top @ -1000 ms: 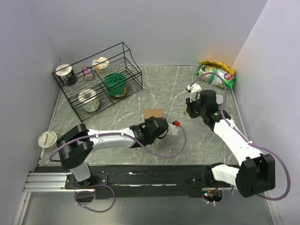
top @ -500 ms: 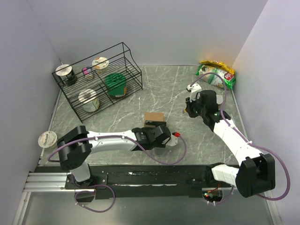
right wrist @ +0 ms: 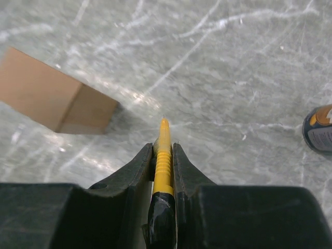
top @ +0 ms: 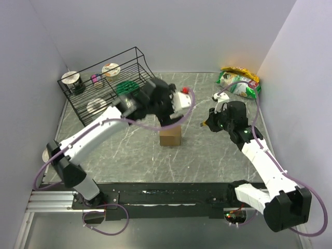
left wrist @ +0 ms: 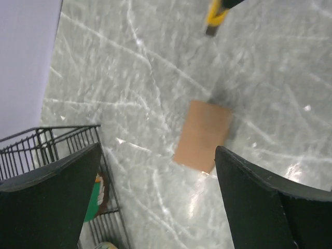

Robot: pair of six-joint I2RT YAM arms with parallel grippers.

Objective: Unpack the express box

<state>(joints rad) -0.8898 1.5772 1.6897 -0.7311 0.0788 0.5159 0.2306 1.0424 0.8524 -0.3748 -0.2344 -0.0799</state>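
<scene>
Surveying the top external view, the express box (top: 170, 136) stood on the table (top: 129, 150) at centre frame, flaps closed, with neither arm touching it. The left gripper (top: 167, 120) hung just above it, toward the upper left. The right gripper (top: 211, 123) sat right of centre, near the box but apart from it, carrying a yellow knife (top: 206, 124). A black wire rack (top: 111, 88) holding tubs filled the upper left, and a green snack bag (top: 238, 82) lay in the upper right corner.

In the left wrist view, the left gripper's (left wrist: 158, 149) jaws were spread wide with nothing between them. The box (left wrist: 202, 136) lay below, right of centre; the knife (left wrist: 215, 13) showed at the top edge and the rack (left wrist: 52, 145) at lower left.

In the right wrist view, the right gripper's (right wrist: 163, 153) jaws were pinching the knife (right wrist: 163, 132), its blade aimed forward over bare table. The box (right wrist: 52, 101) lay at upper left, clear of the blade. A dark can (right wrist: 319, 127) was cut off by the right edge.

The step in hand appeared to be slitting the box's seal. Done well, the left gripper would first brace the carton by its sides, since so light a box would likely slide. The blade should then run shallow along the top seam, sparing the contents.

The surface was grey, marble-patterned and glossy, and was judged slippery. Plain pale walls enclosed it on three sides
</scene>
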